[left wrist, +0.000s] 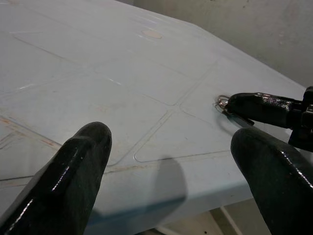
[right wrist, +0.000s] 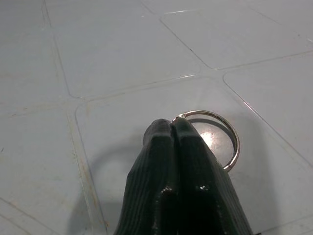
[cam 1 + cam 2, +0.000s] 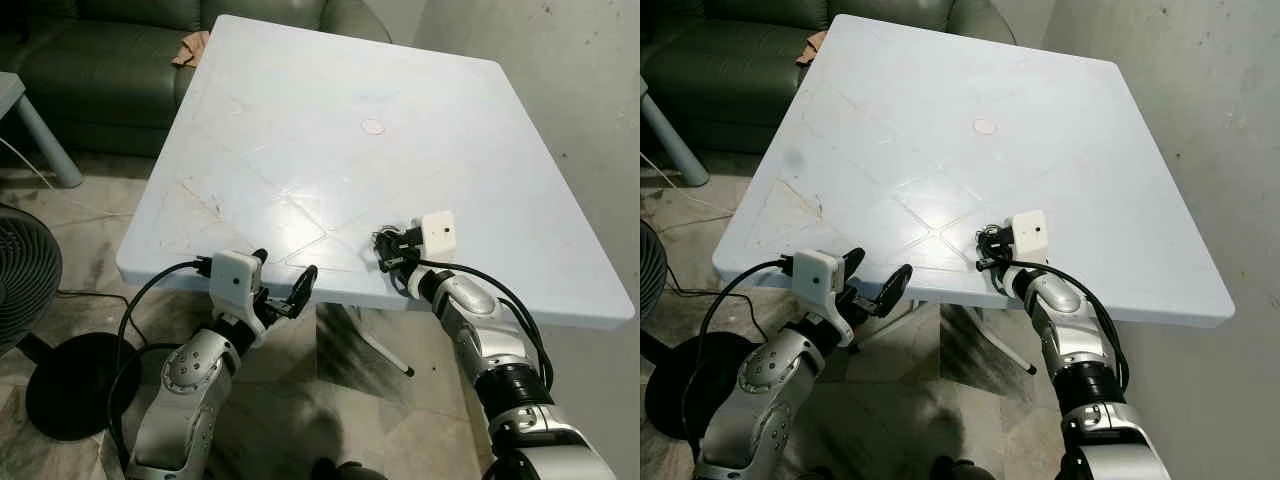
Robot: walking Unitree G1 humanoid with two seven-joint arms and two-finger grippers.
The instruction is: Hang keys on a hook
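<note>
Key ring held at near edge of pale blue table [image 3: 300,120]

Right gripper [image 2: 172,128]: fingers pressed together on the metal key ring [image 2: 230,139], low over the tabletop. Left gripper [image 3: 283,290]: fingers spread, nothing held, at the near-left table edge. No legible writing is seen.

A large pale blue plastic table [image 3: 300,120] is seen at the centre of the head views, its top moulded with faint diagonal panel lines and marked by brownish scuffs toward seven o'clock. A small round disc [image 3: 373,126] is set into the tabletop toward twelve o'clock. A dark green sofa [image 3: 100,60] is placed behind the table at eleven o'clock, and a crumpled tan cloth [image 3: 190,48] is laid on its seat beside the table's far corner. A black floor fan [image 3: 25,285] with a round base is stood on the marbled tile floor [image 3: 90,205] at eight o'clock. A grey wall [image 3: 570,80] is seen at two o'clock.
</note>
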